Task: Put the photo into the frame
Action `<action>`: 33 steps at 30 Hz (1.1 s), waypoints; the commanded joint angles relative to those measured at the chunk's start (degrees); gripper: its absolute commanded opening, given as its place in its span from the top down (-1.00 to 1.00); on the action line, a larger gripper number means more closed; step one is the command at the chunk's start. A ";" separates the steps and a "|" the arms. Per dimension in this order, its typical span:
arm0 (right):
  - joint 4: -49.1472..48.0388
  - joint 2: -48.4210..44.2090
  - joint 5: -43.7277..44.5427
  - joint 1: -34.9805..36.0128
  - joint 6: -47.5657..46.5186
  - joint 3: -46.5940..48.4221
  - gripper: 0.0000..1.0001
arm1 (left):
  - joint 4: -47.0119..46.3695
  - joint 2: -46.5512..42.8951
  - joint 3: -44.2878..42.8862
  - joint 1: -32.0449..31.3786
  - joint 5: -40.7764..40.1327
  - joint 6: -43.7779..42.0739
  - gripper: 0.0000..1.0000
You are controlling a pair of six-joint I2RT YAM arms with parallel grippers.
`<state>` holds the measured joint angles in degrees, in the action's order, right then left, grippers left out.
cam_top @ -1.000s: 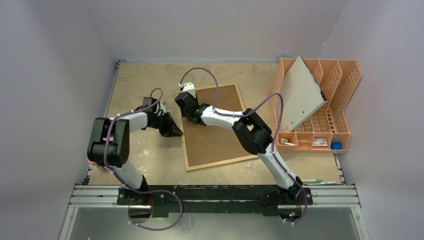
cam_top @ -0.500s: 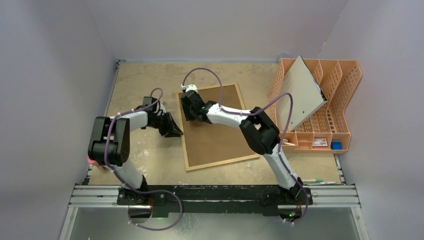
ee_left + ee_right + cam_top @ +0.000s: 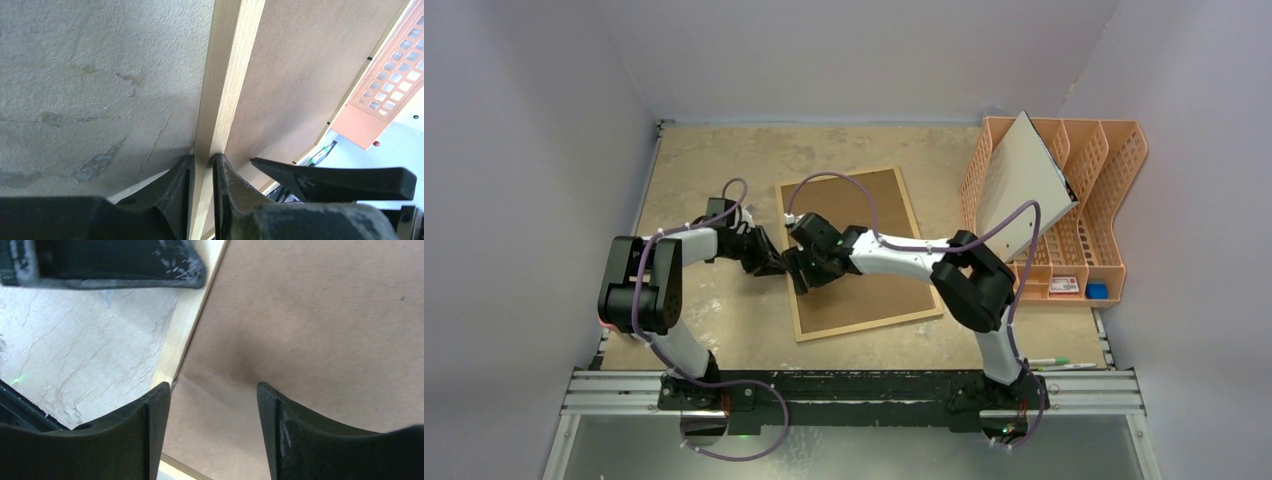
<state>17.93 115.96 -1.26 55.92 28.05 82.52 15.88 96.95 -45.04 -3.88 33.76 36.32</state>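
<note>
The frame (image 3: 879, 295) lies back-up on the table, its brown fibreboard facing me inside a light-wood rail (image 3: 227, 75). My left gripper (image 3: 779, 268) is at the frame's left edge. In the left wrist view it (image 3: 202, 159) is shut on that rail, one finger on each side. My right gripper (image 3: 805, 274) hovers just beside it over the fibreboard (image 3: 310, 315), open (image 3: 214, 390), with nothing between its fingers. One left finger (image 3: 115, 265) crosses the top of the right wrist view. The photo is out of view.
An orange file rack (image 3: 1114, 200) stands at the right, with a grey-white board (image 3: 1024, 190) leaning in it and small items in its front compartments. Pens (image 3: 1064, 362) lie by the near right edge. Grey walls close in the table.
My right gripper has come from the frame's far left corner down along the left edge to beside the left gripper, and its jaws have widened. The left arm has barely moved.
</note>
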 commanded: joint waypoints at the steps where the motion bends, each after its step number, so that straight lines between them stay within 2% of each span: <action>1: 5.55 1.08 -1.07 2.72 0.58 -0.40 -0.39 | 6.07 1.96 3.72 -0.48 -8.31 -2.19 0.59; 3: 6.97 2.45 0.98 3.67 0.98 0.57 -0.41 | 6.33 1.64 3.80 -0.43 -8.87 -2.15 0.60; 8: 8.77 4.68 3.35 4.32 1.72 0.81 -0.23 | 6.87 1.66 3.73 -0.43 -10.36 -2.08 0.66; 24: 9.17 6.92 6.78 5.84 -0.06 -0.60 -0.21 | 7.06 2.52 3.42 -0.43 -10.63 -2.05 0.67; 33: 9.59 8.87 8.34 6.31 2.11 -0.72 -0.05 | 7.20 2.48 3.29 -0.45 -10.83 -2.13 0.67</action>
<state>21.58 118.13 8.49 61.60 27.83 84.97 15.40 96.60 -44.71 -3.88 33.74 36.93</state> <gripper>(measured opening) 0.533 0.170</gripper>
